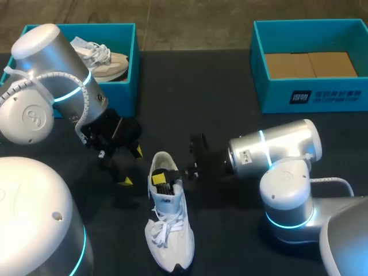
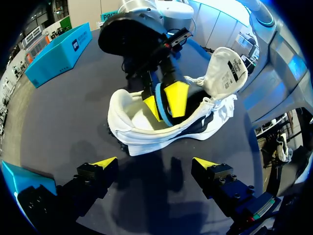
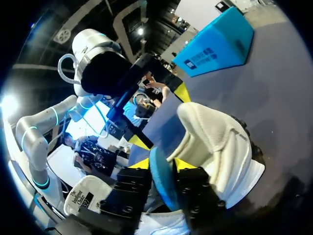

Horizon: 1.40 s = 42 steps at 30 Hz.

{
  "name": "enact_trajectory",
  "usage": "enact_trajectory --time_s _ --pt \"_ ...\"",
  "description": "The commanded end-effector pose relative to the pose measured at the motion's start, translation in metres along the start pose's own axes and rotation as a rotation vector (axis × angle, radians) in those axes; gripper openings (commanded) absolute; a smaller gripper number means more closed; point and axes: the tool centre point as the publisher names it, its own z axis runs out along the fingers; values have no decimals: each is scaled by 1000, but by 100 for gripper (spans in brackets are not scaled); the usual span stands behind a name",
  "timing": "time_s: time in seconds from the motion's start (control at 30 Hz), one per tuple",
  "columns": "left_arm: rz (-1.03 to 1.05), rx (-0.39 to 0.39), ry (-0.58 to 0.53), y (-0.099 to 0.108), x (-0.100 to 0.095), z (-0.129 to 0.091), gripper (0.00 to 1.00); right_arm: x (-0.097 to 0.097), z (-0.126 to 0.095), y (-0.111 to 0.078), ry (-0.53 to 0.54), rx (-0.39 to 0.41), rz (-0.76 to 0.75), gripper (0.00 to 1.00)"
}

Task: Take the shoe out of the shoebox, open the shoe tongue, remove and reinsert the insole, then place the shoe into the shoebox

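Head cam: high, behind, looking down on whole table [image 1: 172, 86]. Wrist cams: low, close, facing each other across the shoe [image 2: 142, 139]; right one nearest. All three share shoe; wrists share blue insole [image 2: 162, 105].

Left arm [image 1: 52, 75] coming in from the left, wrist angled downward, left gripper [image 1: 131, 166] held low with fingers spread wide apart, right arm [image 1: 276, 152] lying level from the right, right gripper [image 1: 164, 178] pinching a blue insole [image 3: 162, 178] between both yellow tips.
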Motion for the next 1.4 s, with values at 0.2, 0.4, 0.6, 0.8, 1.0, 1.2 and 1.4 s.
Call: enact_trajectory --time_s 0.2,0.4,0.6,0.8,1.0,1.2,1.4 --pt "-1 -2 -1 0 0 0 100 11 -1 16 -34 5 -47 48" --pt "-1 -2 -1 0 0 0 100 14 -4 26 -56 3 -74 49" --pt "-1 -2 -1 0 0 0 100 15 -10 33 -69 -5 -87 49" --pt "-1 -2 -1 0 0 0 100 14 -14 38 -85 -7 -89 48" --pt "-1 -2 -1 0 0 0 100 18 -24 41 -150 -4 -73 48" --pt "-1 -2 -1 0 0 0 100 24 -43 43 -226 -13 -47 48" --pt "-1 -2 -1 0 0 0 100 30 -57 47 -299 -14 -25 48"
